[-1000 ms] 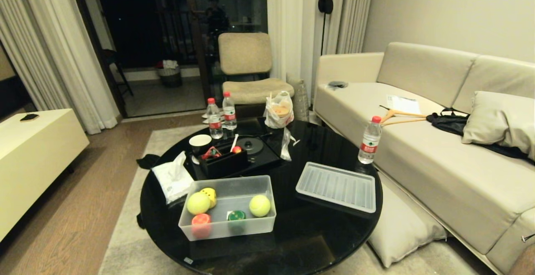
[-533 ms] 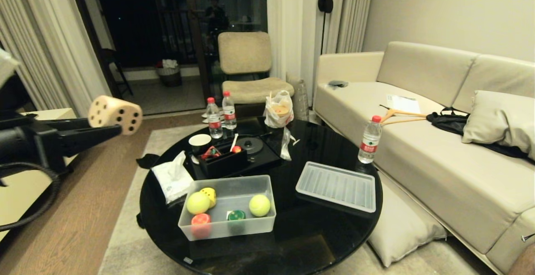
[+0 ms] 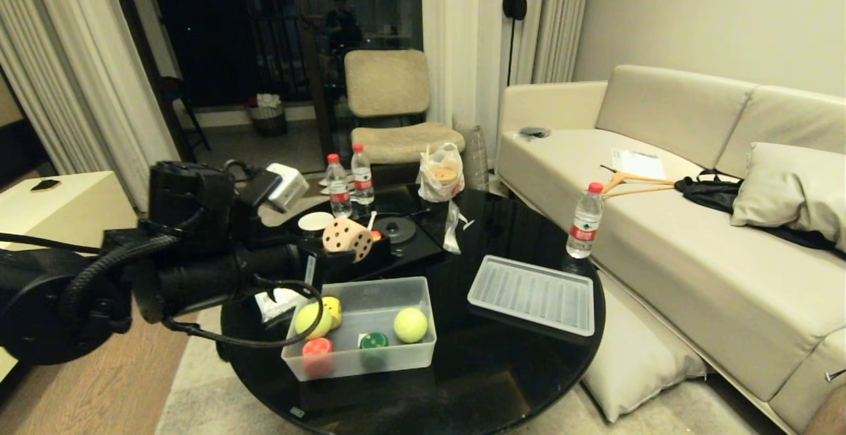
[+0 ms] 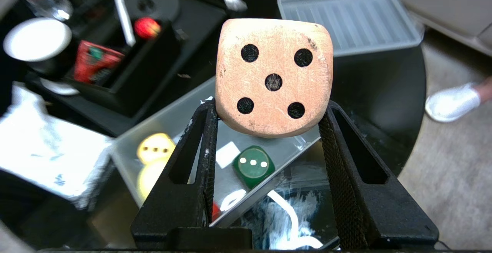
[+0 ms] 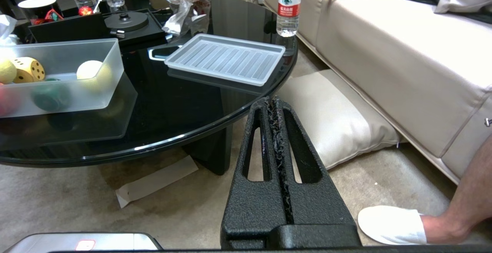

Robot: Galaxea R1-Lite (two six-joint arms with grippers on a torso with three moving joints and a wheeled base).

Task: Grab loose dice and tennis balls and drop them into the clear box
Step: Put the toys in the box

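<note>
Black and shiny, the round table [image 3: 502,362] sits by a pale sofa [image 3: 694,276]. From the head, the left arm reaches in from the left, stretched out level over the table's near-left side. Its left gripper [image 3: 334,246] holds a tan dice [image 3: 347,238] up in the air, above the back edge of the clear box [image 3: 362,354]. Two tennis balls [image 3: 410,324] lie in the box with a red piece and a green piece. The lid [image 3: 532,296] lies flat on the table, to the right of the box.

From the left wrist, both black fingers [image 4: 200,137] press the sides of the dice [image 4: 273,76], with five dots facing the camera. The box [image 4: 180,118] is below, holding a green dice [image 4: 253,166] and a yellow one; a blurry yellow shape there may be a ball.

From the right wrist, the right gripper [image 5: 275,105] is squeezed tight on nothing, hanging low beside the table's edge, above the carpet. A person's foot in a white slipper [image 5: 392,225] stands near it.
</note>
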